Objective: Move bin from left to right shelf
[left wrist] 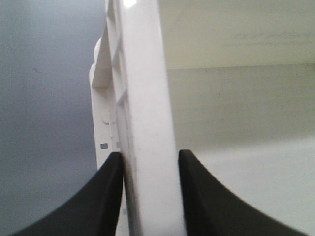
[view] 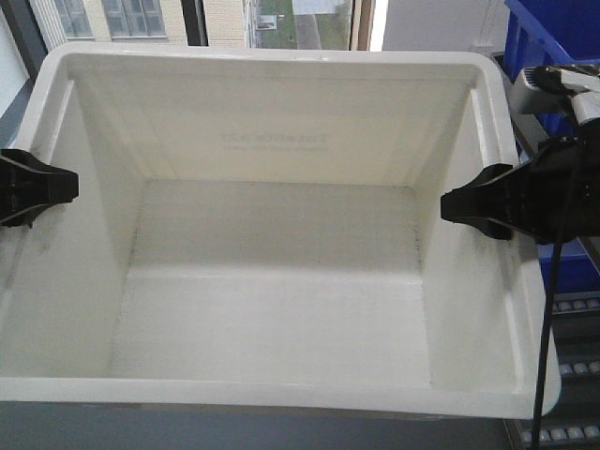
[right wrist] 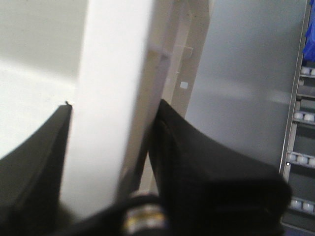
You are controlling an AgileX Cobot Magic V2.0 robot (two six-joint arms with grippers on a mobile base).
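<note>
Windows (view: 141, 17) show beyond the far wall of the bin (view: 281, 281). The left gripper (view: 42, 187) is clamped over the bin's left rim and the right gripper (view: 473, 208) over its right rim, each with one finger inside the wall and one outside. The empty bin spans the gap, long axis apparently claw to claw. The right shelf (view: 574, 367) shows its rollers just off the bin's right side, nearest the right arm, so the carry should go rightward.
</note>
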